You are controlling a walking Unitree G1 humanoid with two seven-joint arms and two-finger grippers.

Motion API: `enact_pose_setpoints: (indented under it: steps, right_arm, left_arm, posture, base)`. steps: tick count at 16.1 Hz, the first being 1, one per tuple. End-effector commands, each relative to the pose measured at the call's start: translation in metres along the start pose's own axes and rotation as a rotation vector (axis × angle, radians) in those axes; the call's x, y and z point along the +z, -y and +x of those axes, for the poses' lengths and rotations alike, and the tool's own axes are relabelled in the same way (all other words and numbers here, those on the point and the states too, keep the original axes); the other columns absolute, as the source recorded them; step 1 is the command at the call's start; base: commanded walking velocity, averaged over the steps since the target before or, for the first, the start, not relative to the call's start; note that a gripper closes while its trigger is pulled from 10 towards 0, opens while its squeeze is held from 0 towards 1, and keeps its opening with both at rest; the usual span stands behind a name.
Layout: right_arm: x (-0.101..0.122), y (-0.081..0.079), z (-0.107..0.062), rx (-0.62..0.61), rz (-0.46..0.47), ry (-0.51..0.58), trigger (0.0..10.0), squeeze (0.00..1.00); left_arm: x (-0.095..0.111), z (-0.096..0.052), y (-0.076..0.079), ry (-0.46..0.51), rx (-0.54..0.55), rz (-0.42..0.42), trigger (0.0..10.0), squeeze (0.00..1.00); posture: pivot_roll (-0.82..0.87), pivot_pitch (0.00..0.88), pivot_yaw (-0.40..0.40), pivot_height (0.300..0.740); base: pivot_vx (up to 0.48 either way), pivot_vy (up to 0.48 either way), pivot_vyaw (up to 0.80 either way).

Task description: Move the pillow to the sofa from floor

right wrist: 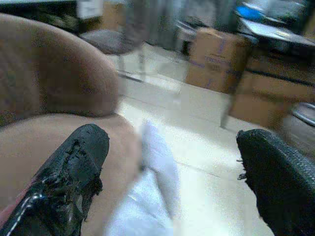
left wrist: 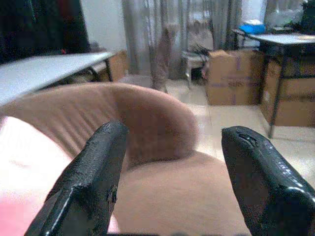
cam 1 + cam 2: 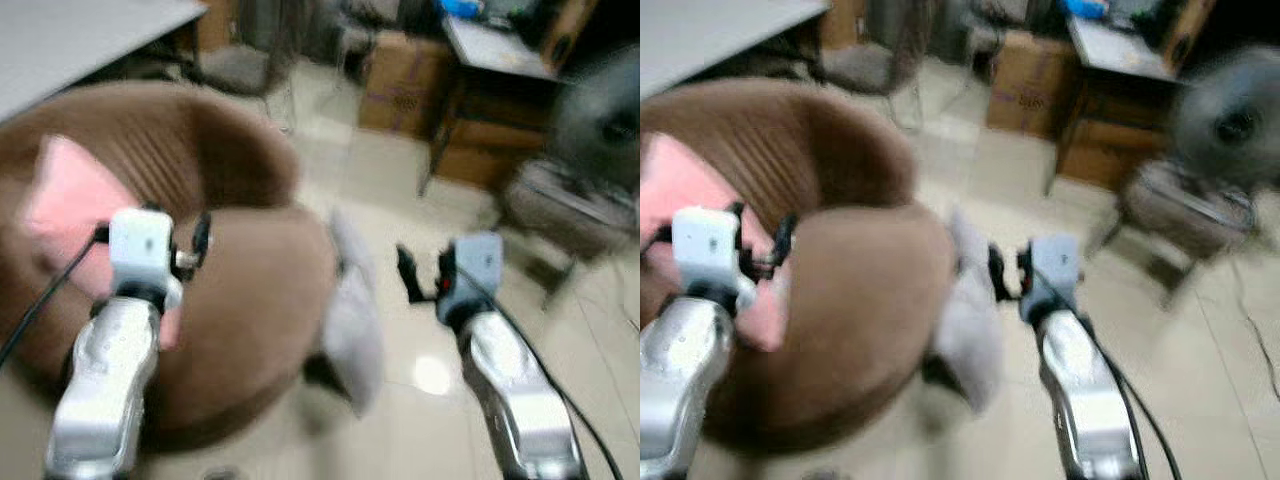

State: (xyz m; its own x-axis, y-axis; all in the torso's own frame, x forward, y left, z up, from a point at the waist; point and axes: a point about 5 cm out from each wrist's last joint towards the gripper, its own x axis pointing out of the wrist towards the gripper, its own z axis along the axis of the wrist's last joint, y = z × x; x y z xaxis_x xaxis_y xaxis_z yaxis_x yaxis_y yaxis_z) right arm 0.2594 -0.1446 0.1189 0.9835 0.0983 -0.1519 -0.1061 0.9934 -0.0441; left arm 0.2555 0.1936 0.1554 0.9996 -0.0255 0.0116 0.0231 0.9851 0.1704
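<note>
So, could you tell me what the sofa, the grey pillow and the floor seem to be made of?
Sofa: brown, matte, soft fabric, probably velvety or corduroy-like; faint ribbing shows on its back.
Grey pillow: pale cloth, soft and slumped against the sofa; blur hides the weave.
Floor: glossy cream tiles, judging by the light reflection and joint lines.

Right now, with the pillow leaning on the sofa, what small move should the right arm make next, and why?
Probably lower the open right gripper toward the grey pillow. The pillow stands on the floor against the brown sofa, just left of that gripper, and nothing is held. The left gripper hovers open over the sofa seat beside a pink cushion.
</note>
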Motion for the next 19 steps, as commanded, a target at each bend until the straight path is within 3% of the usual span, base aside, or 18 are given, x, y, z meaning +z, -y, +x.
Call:
enact_pose_setpoints:
  steps: [1,5,8,19]
  right_arm:
    - [0.0025,0.0038,-0.0012,-0.014,0.002,0.004,10.0,0.0]
    - [0.0014,0.003,-0.0004,-0.014,-0.006,0.007,10.0,0.0]
    - [0.0011,0.0023,0.0012,-0.006,-0.021,0.008,10.0,0.0]
    - [0.0033,0.0061,0.0053,-0.001,-0.042,0.016,10.0,0.0]
  left_arm:
    - [0.0021,0.0022,0.0015,0.013,-0.005,-0.012,10.0,0.0]
    - [-0.0003,0.0049,-0.0009,0.024,0.013,0.041,10.0,0.0]
    - [-0.0019,0.0065,-0.0012,0.034,0.001,0.024,10.0,0.0]
    - [-0.0046,0.0068,-0.0059,0.036,0.007,0.013,10.0,0.0]
  posture:
    - [0.04,0.0,-0.07,0.74]
    - [0.04,0.0,-0.067,0.74]
    - [0.04,0.0,-0.065,0.74]
    - [0.04,0.0,-0.076,0.74]
  base:
    - [0.0,0.0,-0.8]
    - [0.0,0.0,-0.8]
    - [0.0,0.0,-0.18]
    - [0.391,0.0,0.0]
